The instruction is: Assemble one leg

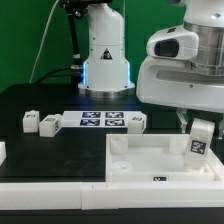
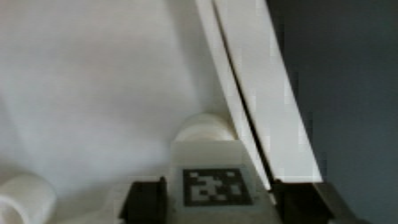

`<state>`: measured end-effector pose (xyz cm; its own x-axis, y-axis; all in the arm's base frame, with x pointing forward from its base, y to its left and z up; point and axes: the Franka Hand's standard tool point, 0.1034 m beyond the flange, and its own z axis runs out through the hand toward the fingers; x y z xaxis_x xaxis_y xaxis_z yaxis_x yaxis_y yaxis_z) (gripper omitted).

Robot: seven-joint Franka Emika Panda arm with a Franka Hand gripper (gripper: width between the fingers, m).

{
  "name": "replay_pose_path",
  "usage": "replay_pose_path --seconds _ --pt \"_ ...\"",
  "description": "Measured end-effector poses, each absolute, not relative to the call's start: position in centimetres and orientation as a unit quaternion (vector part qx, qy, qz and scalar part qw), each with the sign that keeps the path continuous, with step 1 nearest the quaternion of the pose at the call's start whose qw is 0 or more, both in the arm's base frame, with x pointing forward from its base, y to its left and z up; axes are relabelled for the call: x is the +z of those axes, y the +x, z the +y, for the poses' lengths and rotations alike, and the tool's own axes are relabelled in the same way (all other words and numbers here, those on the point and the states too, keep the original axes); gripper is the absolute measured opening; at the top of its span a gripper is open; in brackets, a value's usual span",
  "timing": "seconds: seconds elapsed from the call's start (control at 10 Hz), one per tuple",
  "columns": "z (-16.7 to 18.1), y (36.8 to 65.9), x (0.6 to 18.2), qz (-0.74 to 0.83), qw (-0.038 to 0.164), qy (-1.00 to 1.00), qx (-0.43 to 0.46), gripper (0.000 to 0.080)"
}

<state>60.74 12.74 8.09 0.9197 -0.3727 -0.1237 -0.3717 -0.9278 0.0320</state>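
Observation:
My gripper [image 1: 200, 133] is shut on a leg [image 1: 199, 141], a small white block with a black-and-white tag on its side, held upright over the right near corner of the large white square panel [image 1: 150, 158]. In the wrist view the tagged leg [image 2: 217, 180] sits between my two dark fingers [image 2: 150, 200], just above a rounded corner socket [image 2: 205, 132] beside the panel's raised rim [image 2: 258, 90]. Three more legs [image 1: 30, 122] [image 1: 49, 124] [image 1: 137, 121] lie on the black table behind the panel.
The marker board [image 1: 101, 121] lies flat on the table between the loose legs. The arm's white base [image 1: 105, 55] stands behind it. A white block [image 1: 2, 152] sits at the exterior view's left edge.

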Motion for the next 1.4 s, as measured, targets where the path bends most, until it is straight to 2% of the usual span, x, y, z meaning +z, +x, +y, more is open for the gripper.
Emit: replay_pose_path --seconds 0.4,0.7,0.8,0.9,1.0,1.1,1.4 --pt "13.12 60.92 8.00 -0.403 -0.002 0.914 -0.050 0.0292" --pt "13.38 60.86 7.97 -0.449 0.000 0.892 -0.051 0.0313" --pt "13.39 60.84 7.94 -0.443 0.000 0.895 -0.051 0.0498" --pt "13.38 60.80 7.83 -0.411 -0.001 0.910 -0.051 0.0498" --pt "13.29 60.76 7.69 -0.391 -0.001 0.919 -0.052 0.0614" --pt "13.14 60.75 7.57 -0.348 -0.003 0.936 -0.053 0.0643" --pt "12.69 61.10 7.69 -0.153 -0.012 0.987 -0.055 0.0648"
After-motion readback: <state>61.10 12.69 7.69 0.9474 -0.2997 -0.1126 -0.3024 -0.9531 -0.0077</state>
